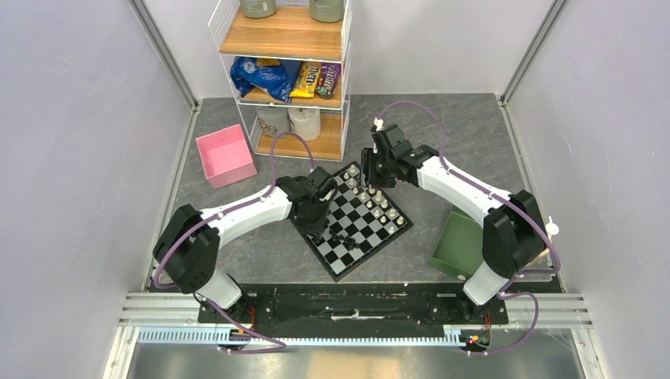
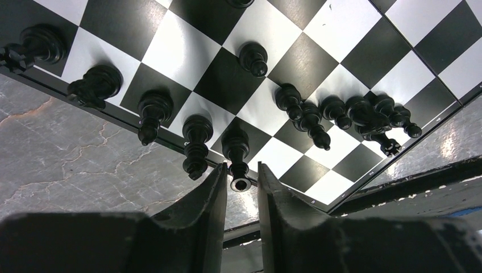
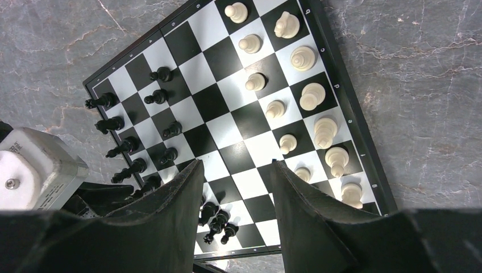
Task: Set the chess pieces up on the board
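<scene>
On the grey surface point(image 1: 474, 142), before a shelf point(image 1: 284, 35), the board point(image 1: 365, 241) lies cornerwise, seemingly so each arm reaches its own colour; the left hand point(image 2: 242, 170) straddles a black piece point(image 2: 237, 151) on the edge rank, apparently seating it, grip uncertain; the right hand point(image 3: 237, 164) hangs open and empty above the cream pieces point(image 3: 312, 95); a black heap point(image 2: 352, 116) awaits sorting; rim letters point(image 3: 336, 86) read uncertainly; snack bags point(image 1: 316, 79) illegible.
</scene>
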You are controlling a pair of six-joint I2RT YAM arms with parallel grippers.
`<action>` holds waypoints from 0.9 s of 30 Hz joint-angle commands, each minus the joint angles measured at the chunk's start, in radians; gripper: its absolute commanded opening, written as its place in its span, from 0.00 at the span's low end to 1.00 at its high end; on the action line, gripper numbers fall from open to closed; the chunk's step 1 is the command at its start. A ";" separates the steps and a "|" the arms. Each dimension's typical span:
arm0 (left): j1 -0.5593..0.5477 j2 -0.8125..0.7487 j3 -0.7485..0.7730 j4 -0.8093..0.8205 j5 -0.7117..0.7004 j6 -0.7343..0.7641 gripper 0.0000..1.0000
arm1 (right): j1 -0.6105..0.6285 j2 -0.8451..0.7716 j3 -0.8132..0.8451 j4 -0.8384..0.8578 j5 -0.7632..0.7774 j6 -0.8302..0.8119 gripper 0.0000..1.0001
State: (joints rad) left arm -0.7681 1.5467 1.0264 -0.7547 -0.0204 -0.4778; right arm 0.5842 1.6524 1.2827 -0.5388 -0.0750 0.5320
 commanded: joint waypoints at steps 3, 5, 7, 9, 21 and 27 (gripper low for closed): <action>-0.005 -0.028 0.018 0.024 -0.010 -0.025 0.38 | -0.004 -0.040 -0.009 0.017 -0.010 0.006 0.55; -0.006 -0.042 0.030 0.025 -0.008 -0.030 0.40 | -0.004 -0.044 -0.012 0.017 -0.010 0.004 0.55; -0.007 -0.063 0.044 0.025 -0.011 -0.033 0.43 | -0.004 -0.049 -0.015 0.017 -0.011 0.004 0.55; -0.007 -0.099 0.061 0.025 -0.023 -0.034 0.46 | -0.005 -0.053 -0.017 0.017 -0.012 0.005 0.56; 0.018 -0.129 0.406 0.022 -0.308 0.059 0.75 | -0.004 -0.077 0.015 0.007 -0.038 -0.025 0.57; 0.146 -0.163 0.502 0.069 -0.290 0.049 0.89 | 0.025 -0.079 0.063 -0.036 -0.063 -0.047 0.58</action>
State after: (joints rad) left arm -0.7067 1.4124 1.4864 -0.7345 -0.2752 -0.4553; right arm 0.5880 1.6165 1.2873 -0.5606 -0.1112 0.5179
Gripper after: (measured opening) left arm 0.873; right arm 0.579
